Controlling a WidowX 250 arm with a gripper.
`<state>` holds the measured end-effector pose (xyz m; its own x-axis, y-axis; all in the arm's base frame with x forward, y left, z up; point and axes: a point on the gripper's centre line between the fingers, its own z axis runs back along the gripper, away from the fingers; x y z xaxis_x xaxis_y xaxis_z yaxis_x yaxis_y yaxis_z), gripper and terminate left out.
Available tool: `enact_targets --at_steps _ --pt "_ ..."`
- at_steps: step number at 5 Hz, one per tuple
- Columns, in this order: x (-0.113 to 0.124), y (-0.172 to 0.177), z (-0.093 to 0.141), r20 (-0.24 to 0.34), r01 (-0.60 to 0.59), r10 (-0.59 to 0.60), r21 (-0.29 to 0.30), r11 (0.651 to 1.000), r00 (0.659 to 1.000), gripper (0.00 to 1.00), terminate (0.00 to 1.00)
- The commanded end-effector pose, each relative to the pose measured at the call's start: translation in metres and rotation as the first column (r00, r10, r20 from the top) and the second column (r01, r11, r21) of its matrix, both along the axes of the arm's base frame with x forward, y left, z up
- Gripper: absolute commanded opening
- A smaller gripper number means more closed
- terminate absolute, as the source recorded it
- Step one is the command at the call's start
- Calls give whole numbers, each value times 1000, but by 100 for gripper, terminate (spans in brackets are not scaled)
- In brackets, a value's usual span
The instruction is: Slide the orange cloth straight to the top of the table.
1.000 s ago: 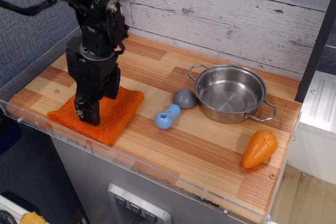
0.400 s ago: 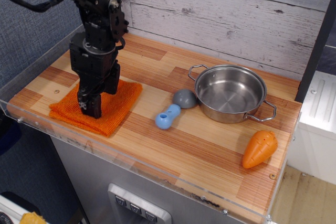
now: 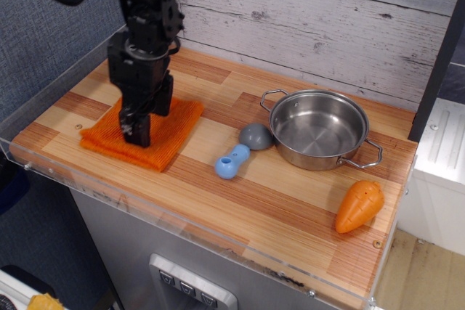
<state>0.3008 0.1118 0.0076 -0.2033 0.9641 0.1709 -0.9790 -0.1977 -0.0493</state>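
Observation:
The orange cloth [image 3: 168,136] lies flat on the left part of the table [image 3: 290,201], a bright orange ribbed square. My black gripper [image 3: 136,136] points straight down with its fingertips pressed onto the middle of the cloth. The fingers are wide open, pinning the cloth to the wood. The arm hides the cloth's centre and part of its far edge.
A steel pot [image 3: 320,128] stands right of centre. A grey dome [image 3: 256,136] and a blue dumbbell-shaped toy [image 3: 231,161] lie between cloth and pot. An orange carrot toy [image 3: 359,206] lies at the front right. A whitewashed plank wall [image 3: 312,19] backs the table; a clear rim edges it.
My gripper and the cloth under it have moved together away from the front edge toward the back wall, and slightly right. The other objects have not moved.

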Motion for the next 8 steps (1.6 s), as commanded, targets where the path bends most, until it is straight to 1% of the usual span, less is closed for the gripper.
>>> enact_targets --at_steps 1,2,3,4,5,6,7,8 --pt "57 -25 3 27 48 -47 -38 998 999 100 0" --pt "74 -32 2 30 63 -61 -62 996 998 100 0" --pt "78 -40 3 30 85 -83 -66 994 996 100 0" --pt "74 -43 6 31 85 -83 -67 994 996 100 0" --pt "71 -43 13 50 90 -87 -77 993 995 100 0" --pt "71 -40 28 67 91 -86 -88 992 994 100 0" --pt "74 -35 53 100 90 -82 -79 993 992 100 0" --pt "73 -28 77 143 83 -71 -82 993 987 100 0"
